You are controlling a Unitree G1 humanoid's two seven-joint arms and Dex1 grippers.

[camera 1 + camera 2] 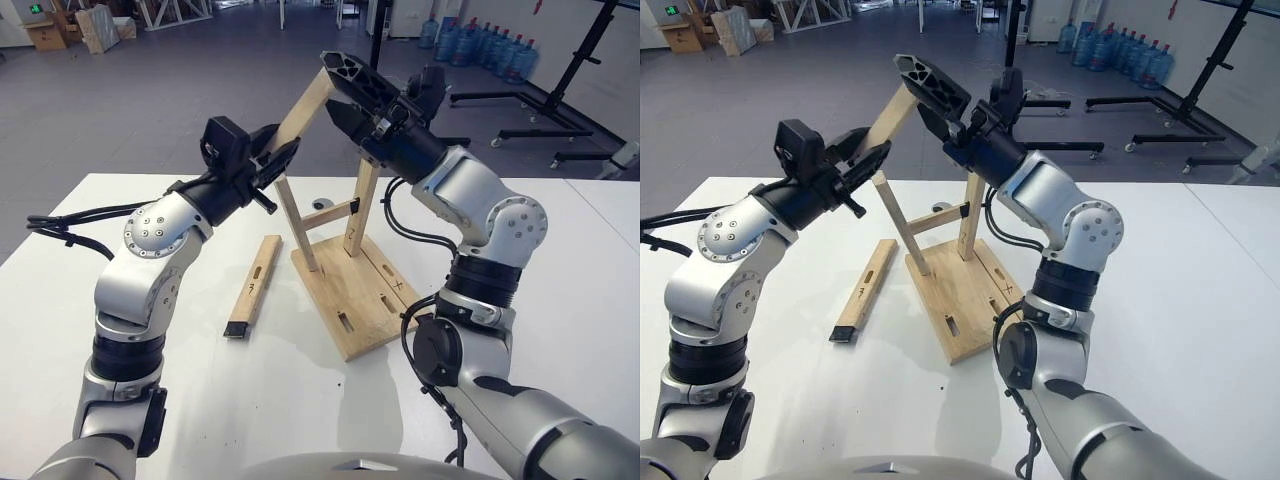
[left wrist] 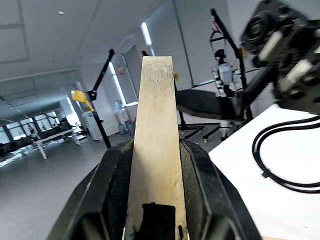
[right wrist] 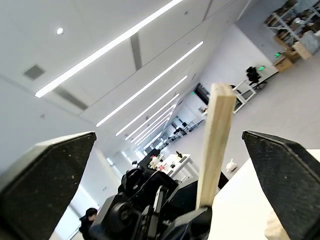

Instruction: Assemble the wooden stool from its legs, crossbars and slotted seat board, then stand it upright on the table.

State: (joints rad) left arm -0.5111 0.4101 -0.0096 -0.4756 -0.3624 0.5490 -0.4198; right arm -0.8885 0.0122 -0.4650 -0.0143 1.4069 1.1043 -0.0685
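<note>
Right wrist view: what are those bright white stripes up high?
In the right wrist view, long ceiling lights, glaring white; the right gripper's fingers look dark against them. In the left eye view the table carries only soft shadows.

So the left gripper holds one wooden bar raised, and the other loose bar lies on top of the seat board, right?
Not quite: the loose bar lies on the table, beside the seat board on the robot's left, apart from it; the left eye view shows this. The left gripper does hold a raised bar.
</note>
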